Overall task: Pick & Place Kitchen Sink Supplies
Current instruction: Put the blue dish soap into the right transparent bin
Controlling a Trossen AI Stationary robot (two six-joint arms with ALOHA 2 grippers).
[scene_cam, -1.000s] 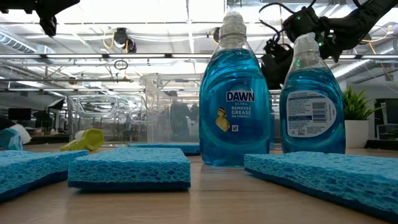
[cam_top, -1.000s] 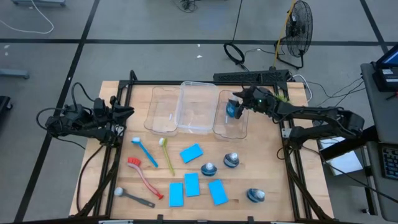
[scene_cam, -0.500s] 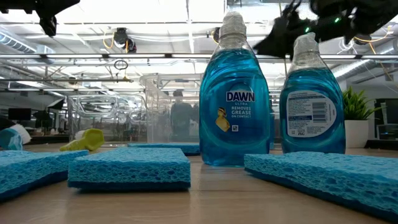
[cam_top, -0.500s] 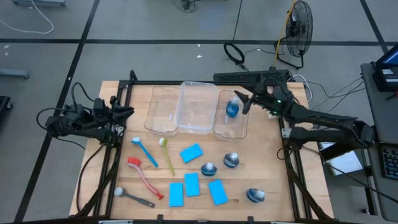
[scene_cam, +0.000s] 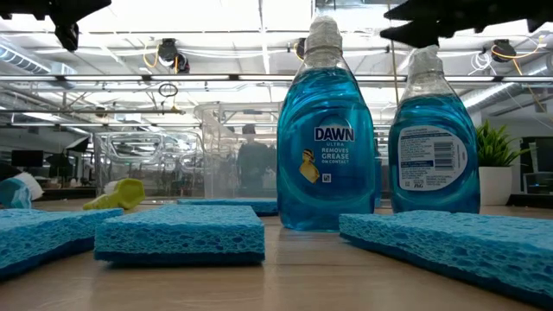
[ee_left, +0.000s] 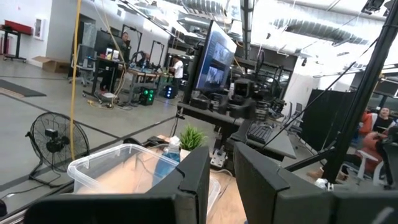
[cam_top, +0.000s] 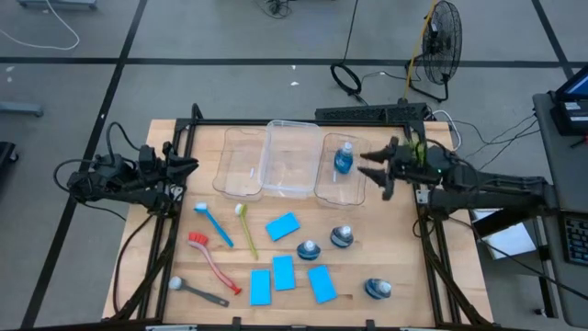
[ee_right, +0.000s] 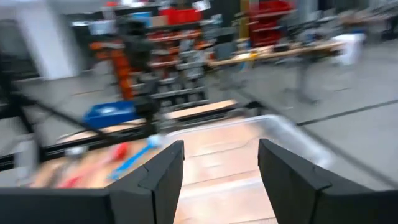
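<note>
Right gripper has pulled back off the bottle, jaws empty and spread wide. At 9 o'clock the left gripper idles, fingers nearly closed; that bottle stands in the rightmost bin around 1 o'clock.

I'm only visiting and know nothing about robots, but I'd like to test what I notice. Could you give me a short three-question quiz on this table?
1. True or false: one bottle already lies in the right-hand clear bin.
2. How many bottles stand on the bare table? A) two B) three C) four
3. Fill in: the right gripper hangs beside that bin with its fingers ____.

Key
1. True; the other two bins hold no supplies.
2. B: three bottles stand among the sponges, with four brushes to their left.
3. Open, holding nothing. The left gripper waits at the table's left edge.
</note>
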